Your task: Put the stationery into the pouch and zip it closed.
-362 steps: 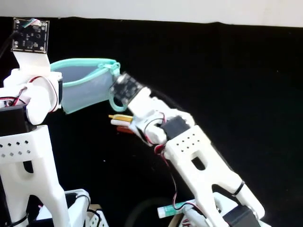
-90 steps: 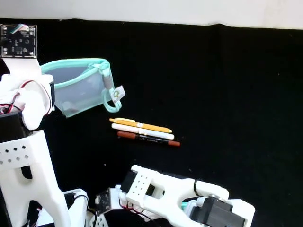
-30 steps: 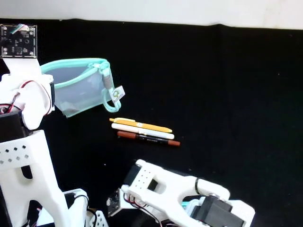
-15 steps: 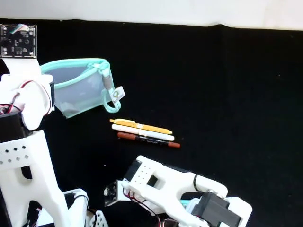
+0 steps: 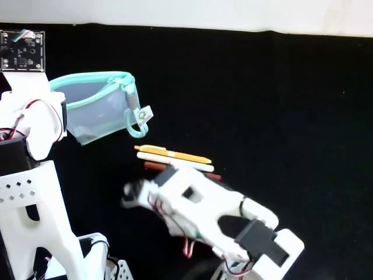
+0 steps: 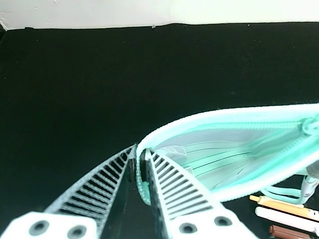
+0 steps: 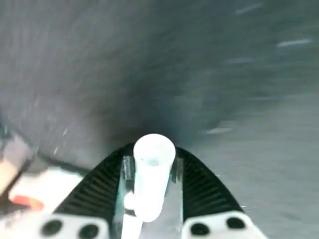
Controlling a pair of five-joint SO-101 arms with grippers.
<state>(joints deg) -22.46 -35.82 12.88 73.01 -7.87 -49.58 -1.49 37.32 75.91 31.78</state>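
The right gripper [image 7: 149,154] is clenching a white stick [image 7: 152,172] between its jaws; what kind of stick it is cannot be told. In the high view this gripper is hanging over the near middle of the table. The mint pouch [image 5: 96,114] is held to its far left, long axis running left to right, mouth gaping. The left gripper [image 6: 140,152] is pinching the pouch's rim at its left end. Between the pouch and the right arm three pens are lying side by side: a yellow pen [image 5: 175,154], a white pen [image 5: 175,162] and a brown pen [image 5: 152,166]. One pouch, one stick.
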